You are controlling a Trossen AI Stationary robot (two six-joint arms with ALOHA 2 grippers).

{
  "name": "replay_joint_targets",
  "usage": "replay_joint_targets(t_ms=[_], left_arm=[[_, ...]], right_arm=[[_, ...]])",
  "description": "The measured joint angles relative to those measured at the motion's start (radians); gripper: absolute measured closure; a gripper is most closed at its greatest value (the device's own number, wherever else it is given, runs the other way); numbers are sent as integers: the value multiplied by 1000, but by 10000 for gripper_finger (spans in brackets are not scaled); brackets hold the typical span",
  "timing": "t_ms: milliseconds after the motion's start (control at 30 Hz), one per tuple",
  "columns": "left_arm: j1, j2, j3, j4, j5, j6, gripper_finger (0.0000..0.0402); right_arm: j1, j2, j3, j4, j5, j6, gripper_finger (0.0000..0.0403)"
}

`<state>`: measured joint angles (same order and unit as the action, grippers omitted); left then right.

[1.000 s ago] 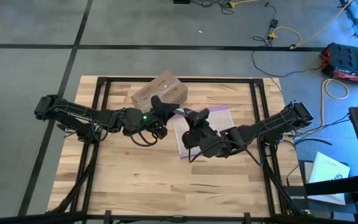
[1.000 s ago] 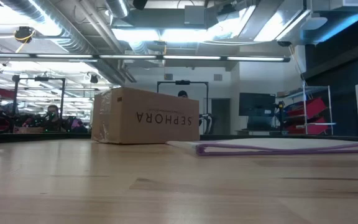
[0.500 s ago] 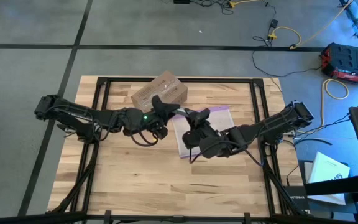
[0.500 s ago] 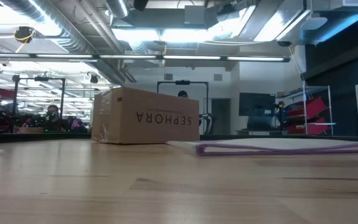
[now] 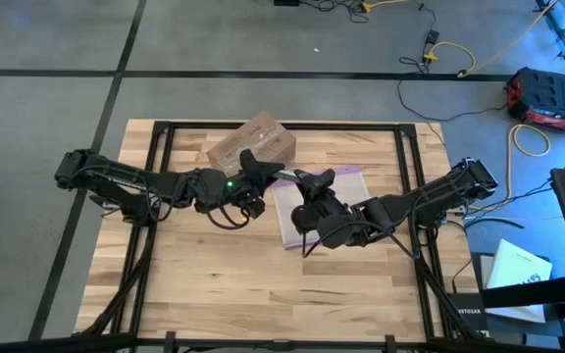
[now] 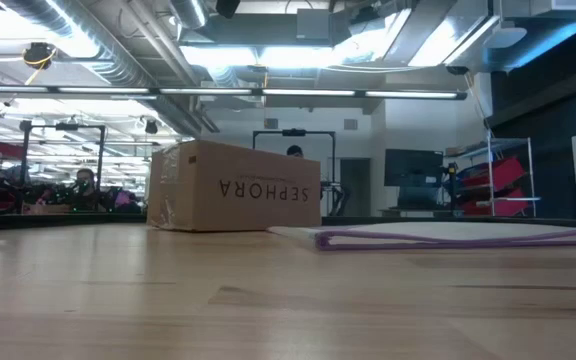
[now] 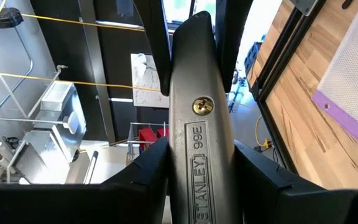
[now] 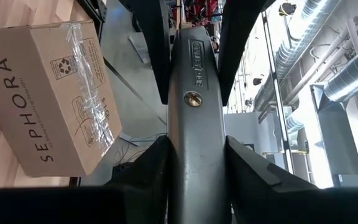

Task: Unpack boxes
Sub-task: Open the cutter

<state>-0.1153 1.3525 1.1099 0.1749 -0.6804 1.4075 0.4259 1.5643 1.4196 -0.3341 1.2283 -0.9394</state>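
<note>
Both claws are clamped on the same grey utility knife (image 7: pixel 201 143): the left gripper (image 5: pixel 253 186) pinches it narrowly from one end, and the right gripper (image 5: pixel 307 184) pinches it from the other, so the tool bridges the two above the table (image 5: pixel 214 284). Nothing has shifted over the last second; grips, arms and objects stand as before. Each arm reaches in high from its own side, meeting near the table's middle. Just behind them the closed cardboard box (image 5: pixel 251 145) sits at the far edge, lettering upside down in the low view. A clear bag (image 5: pixel 346 186) with a purple edge lies flat beside it, under the right arm.
</note>
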Motion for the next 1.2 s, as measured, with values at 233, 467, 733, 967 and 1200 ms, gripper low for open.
replay_joint_targets(t_ms=[233,467,733,967,1200], left_arm=[[6,0,1,1,1,0,279],[9,0,1,1,1,10,279],[10,0,1,2,0,10,279],[10,0,1,1,0,9,279],[10,0,1,6,0,5,279]], right_arm=[[0,-7,0,-16,4,0,298],[0,-8,0,-33,11,3,298],[0,-10,0,-39,13,2,299],[0,-13,0,-59,13,4,299],[0,-40,-2,-64,-35,18,300]])
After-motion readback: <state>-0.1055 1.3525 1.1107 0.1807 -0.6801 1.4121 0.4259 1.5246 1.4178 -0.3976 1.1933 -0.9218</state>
